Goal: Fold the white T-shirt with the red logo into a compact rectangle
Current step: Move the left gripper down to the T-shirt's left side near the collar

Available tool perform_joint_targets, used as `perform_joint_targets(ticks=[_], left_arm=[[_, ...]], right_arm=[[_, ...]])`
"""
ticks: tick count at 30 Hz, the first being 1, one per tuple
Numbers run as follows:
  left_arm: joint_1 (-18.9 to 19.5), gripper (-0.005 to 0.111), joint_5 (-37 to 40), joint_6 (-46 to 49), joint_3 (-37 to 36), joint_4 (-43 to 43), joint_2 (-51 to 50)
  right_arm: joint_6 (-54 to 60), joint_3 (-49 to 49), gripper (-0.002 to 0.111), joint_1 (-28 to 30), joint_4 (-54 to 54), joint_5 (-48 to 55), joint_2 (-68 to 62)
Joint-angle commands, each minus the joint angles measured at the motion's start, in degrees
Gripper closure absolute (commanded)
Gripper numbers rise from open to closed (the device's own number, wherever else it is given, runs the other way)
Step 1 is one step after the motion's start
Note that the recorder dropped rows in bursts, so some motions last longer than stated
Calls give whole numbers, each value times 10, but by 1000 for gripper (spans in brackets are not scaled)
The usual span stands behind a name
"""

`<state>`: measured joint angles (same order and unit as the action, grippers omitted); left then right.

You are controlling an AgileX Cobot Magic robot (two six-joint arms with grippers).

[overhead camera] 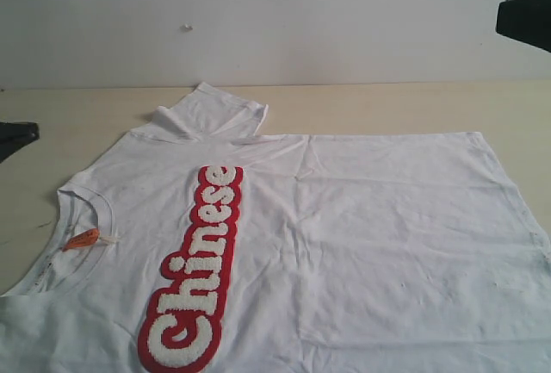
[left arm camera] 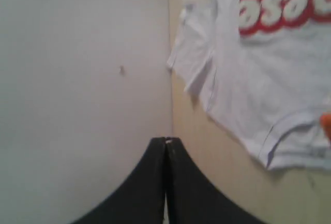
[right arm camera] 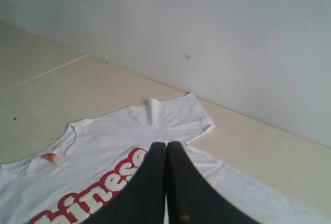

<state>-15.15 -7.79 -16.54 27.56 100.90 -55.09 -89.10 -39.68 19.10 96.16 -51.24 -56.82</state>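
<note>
Closest to me in the exterior view lies the white cotton short-sleeved T-shirt (overhead camera: 370,235), spread front up on the pale wooden table (overhead camera: 387,106). Its neck points to the left of that view and its body runs off to the right. The nearest part of it goes out of frame, so I cannot see the near sleeve clearly. The cloth is lightly creased but mostly flat.

The long red rounded logo patch with fluffy white letters (overhead camera: 196,274) runs across the chest, from the near edge of the picture away from me. Just left of it sits the ribbed crew collar (overhead camera: 86,205), with the small orange neck tag (overhead camera: 82,239) lying inside the neck opening.

Further back, the far sleeve (overhead camera: 211,115) is rumpled, partly doubled over on itself and standing a little proud of the table.

The left gripper (left arm camera: 166,141) hangs off the shirt on the collar side, its black jaws pressed together with nothing between them. The right gripper (right arm camera: 166,145) is held up above the shirt, and its jaws too are pressed tip to tip and hold nothing. Neither one touches the cloth.

Beyond the bare strip of table stands a plain white wall (overhead camera: 301,20) with one small dark speck (overhead camera: 186,27) on it.
</note>
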Motion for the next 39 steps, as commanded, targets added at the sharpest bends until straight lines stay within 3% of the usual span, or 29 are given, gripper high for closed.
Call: perform_joint_targets(ticks=[1, 4, 6, 10, 11, 15, 17, 22, 23, 25, 28, 29, 30, 32, 35, 39], left_arm=[[-36, 107, 182, 60, -11, -10, 4], [-52, 107, 253, 58, -11, -22, 4], [-54, 107, 245, 58, -10, -58, 5], [-54, 107, 133, 36, -10, -159, 6], [-54, 107, 56, -8, -10, -212, 6], [-54, 107, -159, -251, -10, -246, 6], [-54, 107, -191, -324, -10, -239, 6], [-54, 107, -191, -351, -13, -250, 6], [-54, 107, -187, -328, -20, -298, 6], [-55, 107, -179, -117, -51, -457, 6], [-79, 107, -152, 308, -108, -742, 5], [-98, 107, -120, 391, -109, -806, 5], [-107, 107, -99, 430, -104, -836, 5], [-131, 107, 18, 513, -84, -858, 3], [-136, 107, 277, 614, -31, -894, 3], [-134, 107, 460, 618, 13, -914, 3]], right_arm=[[6, -4, 108, 2, -15, -4, 0], [6, -4, 108, 2, -23, -4, 0], [6, -4, 108, 2, -23, -6, 0], [6, -4, 108, 2, -23, -8, 0], [6, -4, 108, 2, -23, -8, 0], [6, -4, 108, 2, -23, -8, 0], [6, -4, 108, 2, -23, -8, 0], [6, -4, 108, 2, -23, -8, 0], [6, -4, 108, 2, -23, -8, 0], [6, -4, 108, 2, -23, -9, 0], [6, -4, 108, 2, -23, -9, 0], [6, -4, 108, 2, -23, -9, 0], [6, -4, 108, 2, -23, -9, 0], [6, -4, 108, 2, -23, -9, 0], [6, -4, 108, 2, -23, -9, 0], [6, -4, 108, 2, -23, -9, 0]])
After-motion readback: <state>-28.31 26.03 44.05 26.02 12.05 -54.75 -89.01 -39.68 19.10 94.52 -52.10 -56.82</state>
